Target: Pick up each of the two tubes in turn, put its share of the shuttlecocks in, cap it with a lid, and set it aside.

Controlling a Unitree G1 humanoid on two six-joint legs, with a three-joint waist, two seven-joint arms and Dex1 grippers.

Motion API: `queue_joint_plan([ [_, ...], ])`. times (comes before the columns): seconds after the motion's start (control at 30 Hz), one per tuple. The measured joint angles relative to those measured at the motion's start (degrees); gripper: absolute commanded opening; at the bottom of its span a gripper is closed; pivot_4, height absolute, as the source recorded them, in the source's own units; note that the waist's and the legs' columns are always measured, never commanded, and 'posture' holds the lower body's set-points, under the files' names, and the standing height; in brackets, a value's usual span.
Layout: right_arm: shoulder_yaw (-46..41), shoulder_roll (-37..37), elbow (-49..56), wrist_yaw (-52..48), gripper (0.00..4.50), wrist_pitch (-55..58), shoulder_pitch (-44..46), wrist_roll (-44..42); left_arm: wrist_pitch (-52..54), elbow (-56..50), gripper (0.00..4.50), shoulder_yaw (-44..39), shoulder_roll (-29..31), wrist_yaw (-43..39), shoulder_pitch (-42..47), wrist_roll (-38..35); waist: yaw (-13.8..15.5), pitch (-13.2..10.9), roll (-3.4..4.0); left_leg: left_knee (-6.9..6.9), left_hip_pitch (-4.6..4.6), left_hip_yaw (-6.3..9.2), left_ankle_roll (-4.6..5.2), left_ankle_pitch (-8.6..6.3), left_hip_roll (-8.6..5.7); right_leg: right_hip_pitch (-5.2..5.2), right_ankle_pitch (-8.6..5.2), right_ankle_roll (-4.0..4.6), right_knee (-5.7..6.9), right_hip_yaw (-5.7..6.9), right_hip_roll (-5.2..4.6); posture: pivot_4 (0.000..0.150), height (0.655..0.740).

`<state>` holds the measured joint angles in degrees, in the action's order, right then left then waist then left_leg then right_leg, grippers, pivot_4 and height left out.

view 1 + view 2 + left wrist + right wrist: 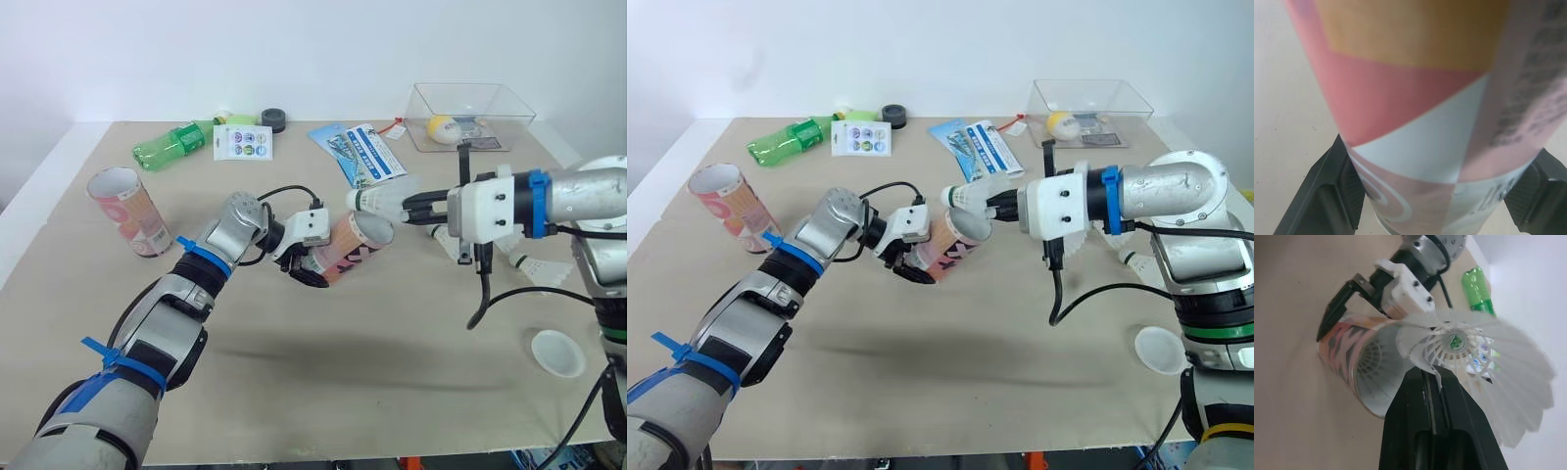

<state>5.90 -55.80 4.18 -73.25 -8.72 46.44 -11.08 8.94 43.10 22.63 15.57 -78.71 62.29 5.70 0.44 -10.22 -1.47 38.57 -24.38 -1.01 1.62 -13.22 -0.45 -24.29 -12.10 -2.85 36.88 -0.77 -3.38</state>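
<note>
At far left, second tube (127, 211): pink and orange, resting on the table (294, 392) with its open end up, close beside the left forearm.
Back of table: one green bottle (174, 144), one sticker card (242, 141), one black roll (273, 119).
Left arm: reaches forward with the elbow bent and the wrist turned toward the right arm.
Left gripper (313, 264): clamped around the first tube's lower end. The left wrist view shows a black finger (1337, 196) on each side of its wall.
First tube (348, 250): held above the table, tilted, open mouth facing the right arm.
Shuttlecock (380, 200): white, cork end at the tube's mouth.
Right gripper (411, 206): pinched on the shuttlecock's skirt.
Right arm: comes in level from the right.
Right of table: one leaflet (361, 152), one clear box (470, 113), at least two loose shuttlecocks (544, 266) beside the right arm, one white lid (558, 352) near the front edge.
Right wrist view: looks into the tube, showing a white lattice (1371, 357) deep inside.
</note>
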Motion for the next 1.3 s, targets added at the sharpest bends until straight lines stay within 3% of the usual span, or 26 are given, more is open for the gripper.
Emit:
queue_joint_plan([
  [0.27,-2.01,-2.82,1.45,-2.90,0.06,3.03,-0.15,-2.11,0.58,-2.12,3.29,-0.10,0.77,0.33,-1.17,-0.02,-0.01,0.01,0.01,0.01,0.06,-0.02,0.00,0.00,0.06,0.00,0.00,0.07,0.08,-0.03,0.04,0.150,0.7400],
  [0.6,1.54,1.88,1.12,-2.96,0.06,0.69,-2.06,1.02,1.66,-3.09,3.29,-0.09,0.57,0.96,-1.53,-0.05,-0.03,0.01,0.02,0.08,0.07,-0.07,-0.02,0.01,0.05,0.01,0.02,0.07,0.13,-0.06,0.04,0.150,0.7400],
  [0.7,2.66,2.56,0.34,-3.54,0.83,0.75,-2.05,1.19,2.21,-3.49,3.29,-0.11,0.54,1.03,-1.68,-0.12,0.00,0.01,0.01,0.07,0.06,-0.06,-0.02,0.01,0.05,0.01,0.01,0.07,0.13,-0.06,0.04,0.150,0.7400],
  [0.83,2.33,3.89,-0.22,-3.95,2.61,3.35,-0.23,-0.66,2.25,-4.26,3.29,-0.12,0.70,1.33,-2.20,-0.08,-0.02,0.01,0.02,0.08,0.06,-0.05,-0.02,0.01,0.05,0.01,0.02,0.07,0.13,-0.06,0.03,0.150,0.7400],
  [0.87,2.11,4.18,-0.21,-3.92,2.87,4.17,0.15,-1.49,2.29,-4.32,3.29,-0.19,0.71,1.40,-2.29,-0.11,-0.01,0.01,0.02,0.08,0.06,-0.04,-0.02,0.01,0.05,0.01,0.02,0.08,0.13,-0.06,0.03,0.150,0.7400],
  [1.07,-2.01,5.22,-0.39,-2.71,2.87,17.54,4.84,-10.44,2.29,-4.84,3.29,-0.49,0.76,1.84,-2.80,-0.15,0.01,0.02,0.03,0.10,0.06,-0.04,-0.02,0.01,0.06,0.02,0.06,0.11,0.14,-0.06,0.01,0.150,0.7400],
  [1.1,-2.54,5.82,-2.58,-2.32,2.34,18.58,7.28,-11.13,2.16,-4.81,3.29,-0.50,0.91,1.91,-2.81,-0.10,-0.01,0.02,0.03,0.13,0.07,-0.07,-0.02,0.01,0.08,0.02,0.09,0.14,0.14,-0.06,0.02,0.150,0.7400],
  [1.13,-3.35,6.12,-4.57,-1.88,2.10,18.88,8.95,-11.18,2.09,-4.81,3.29,-0.44,0.84,2.01,-2.80,0.00,-0.01,0.02,0.04,0.13,0.09,-0.08,-0.01,0.02,0.09,0.02,0.11,0.15,0.15,-0.05,0.02,0.150,0.7400],
  [1.27,-1.69,5.92,-8.12,-5.42,0.12,17.03,9.43,-9.23,1.07,-4.72,3.29,-0.25,0.84,2.37,-2.76,0.28,-0.02,0.04,0.05,0.13,0.10,-0.07,-0.01,0.02,0.10,0.05,0.10,0.15,0.15,-0.05,0.06,0.150,0.7400],
  [1.3,0.39,6.10,-8.48,-7.05,0.04,16.18,8.40,-7.92,0.95,-4.66,3.29,-0.13,0.83,2.38,-2.60,0.41,-0.03,0.04,0.05,0.13,0.10,-0.08,-0.01,0.02,0.09,0.05,0.10,0.15,0.15,-0.05,0.07,0.150,0.7400],
])
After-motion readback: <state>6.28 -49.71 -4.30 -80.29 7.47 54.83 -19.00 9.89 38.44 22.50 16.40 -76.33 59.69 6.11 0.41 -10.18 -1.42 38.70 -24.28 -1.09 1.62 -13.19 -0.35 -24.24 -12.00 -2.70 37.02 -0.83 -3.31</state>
